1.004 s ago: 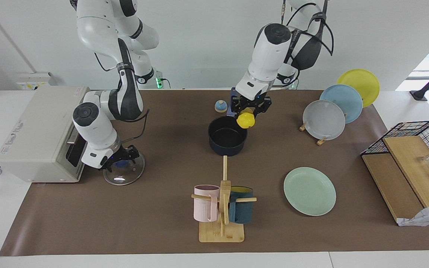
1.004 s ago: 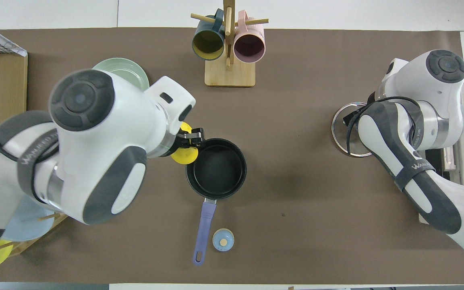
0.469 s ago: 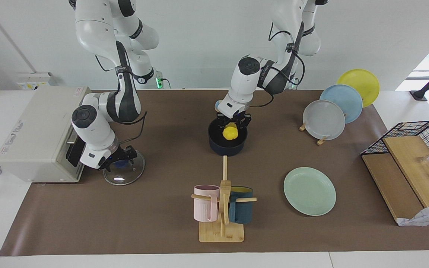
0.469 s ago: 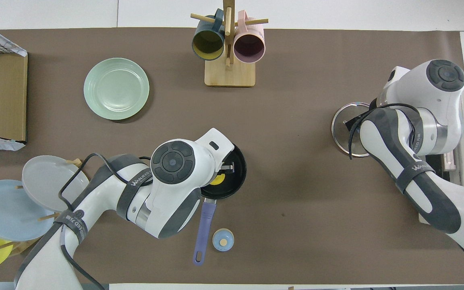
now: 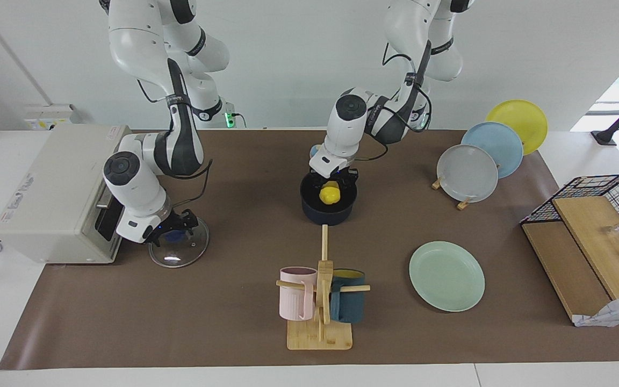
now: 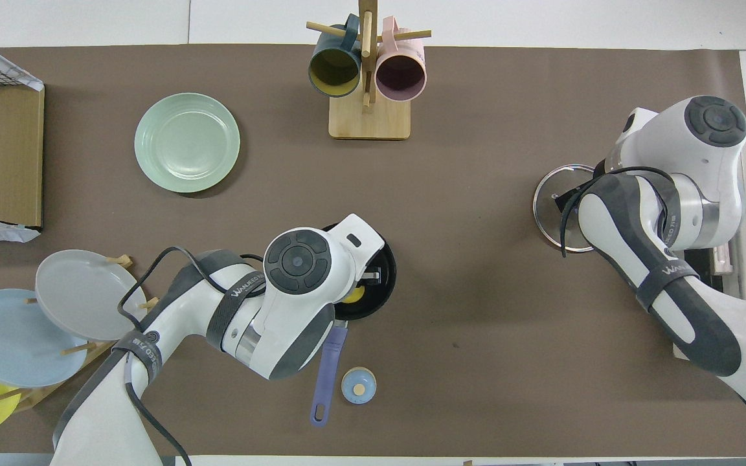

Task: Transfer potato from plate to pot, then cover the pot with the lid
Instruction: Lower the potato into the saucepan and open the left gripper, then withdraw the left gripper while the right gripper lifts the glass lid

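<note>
Inside pot (image 5: 329,210) | potato (image 5: 330,194): small, bright yellow, lumpy oval

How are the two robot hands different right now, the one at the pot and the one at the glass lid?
The left gripper is shut on the yellow potato, down in the dark blue pot; the right gripper stands open.

The left gripper is lowered into the pot's mouth; the right gripper sits at the blue knob of the lid, which lies flat on the table beside the toaster oven.

Both point downward, each at one of the cooking things.
</note>
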Available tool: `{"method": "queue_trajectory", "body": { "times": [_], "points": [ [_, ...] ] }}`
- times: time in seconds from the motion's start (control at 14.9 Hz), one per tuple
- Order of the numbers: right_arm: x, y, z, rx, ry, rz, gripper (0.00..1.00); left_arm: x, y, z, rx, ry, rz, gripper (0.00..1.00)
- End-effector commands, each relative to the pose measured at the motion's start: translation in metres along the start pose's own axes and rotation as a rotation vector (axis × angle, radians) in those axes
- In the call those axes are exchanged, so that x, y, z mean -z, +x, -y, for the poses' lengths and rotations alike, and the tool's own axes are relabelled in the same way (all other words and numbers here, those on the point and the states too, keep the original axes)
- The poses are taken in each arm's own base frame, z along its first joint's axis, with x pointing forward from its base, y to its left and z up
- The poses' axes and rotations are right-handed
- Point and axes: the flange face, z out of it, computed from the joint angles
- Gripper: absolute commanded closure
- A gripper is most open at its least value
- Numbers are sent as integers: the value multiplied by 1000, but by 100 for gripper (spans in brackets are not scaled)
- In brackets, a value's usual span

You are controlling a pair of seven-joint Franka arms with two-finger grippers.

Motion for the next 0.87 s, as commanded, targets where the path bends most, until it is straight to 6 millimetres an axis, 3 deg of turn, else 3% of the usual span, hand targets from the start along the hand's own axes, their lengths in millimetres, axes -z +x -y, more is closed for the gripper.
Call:
{"method": "queue_trajectory", "body": {
  "times": [0.0, 0.54, 0.6, 0.74, 0.8],
  "points": [
    [3, -10, 1, 24, 10, 16, 2, -7, -10, -3, -2, 5, -3, 100],
    [3, -10, 2, 28, 11, 22, 21, -34, -14, -6, -6, 9, -7, 100],
    [3, -10, 2, 30, 12, 22, 24, -33, -14, -6, -8, 9, -7, 86],
    [4, -10, 1, 42, 10, 19, 27, -32, -14, -7, -11, 11, -4, 7],
    [3, -10, 1, 41, 12, 20, 31, -29, -13, -7, -12, 10, -4, 0]
  ]
}}
